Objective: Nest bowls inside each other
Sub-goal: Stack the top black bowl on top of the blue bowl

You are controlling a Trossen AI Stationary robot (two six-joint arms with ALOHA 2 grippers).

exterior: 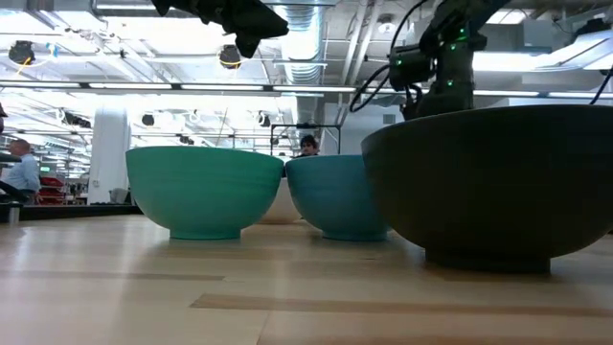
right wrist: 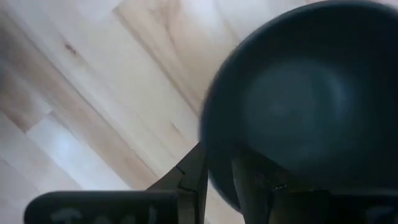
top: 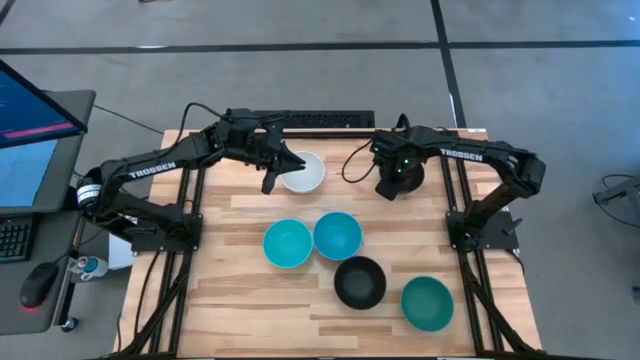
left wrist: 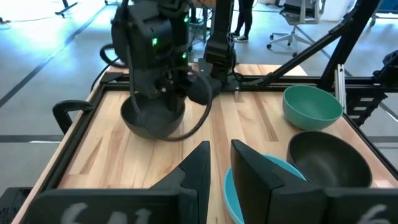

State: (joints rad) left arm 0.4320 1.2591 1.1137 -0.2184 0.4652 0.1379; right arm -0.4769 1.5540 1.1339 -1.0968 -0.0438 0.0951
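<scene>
My left gripper point(top: 283, 168) hovers open at the left rim of the white bowl point(top: 306, 174) near the table's far edge, holding nothing; in its wrist view the fingers point(left wrist: 205, 168) stand a narrow gap apart. My right gripper point(top: 398, 178) is part open just above a black bowl point(left wrist: 152, 118) at the far right, which it mostly hides from above. Two light blue bowls point(top: 288, 243) point(top: 338, 235) sit side by side mid-table. A second black bowl point(top: 360, 282) and the teal green bowl point(top: 427, 303) rest nearer the front. My right gripper does not hold the black bowl yet; its part-open fingers are over the rim. The fingers come from above, pointing down. The bowl stays upright; whether its base is off the table, I cannot tell.
Both arm frames stand on the table's left and right sides. A cable point(left wrist: 199, 118) loops beside the far-right black bowl. Bare wood lies at the near left of the table point(top: 220, 300). A desk with a screen point(top: 30, 120) stands beyond the left edge. People show far back in the room.
</scene>
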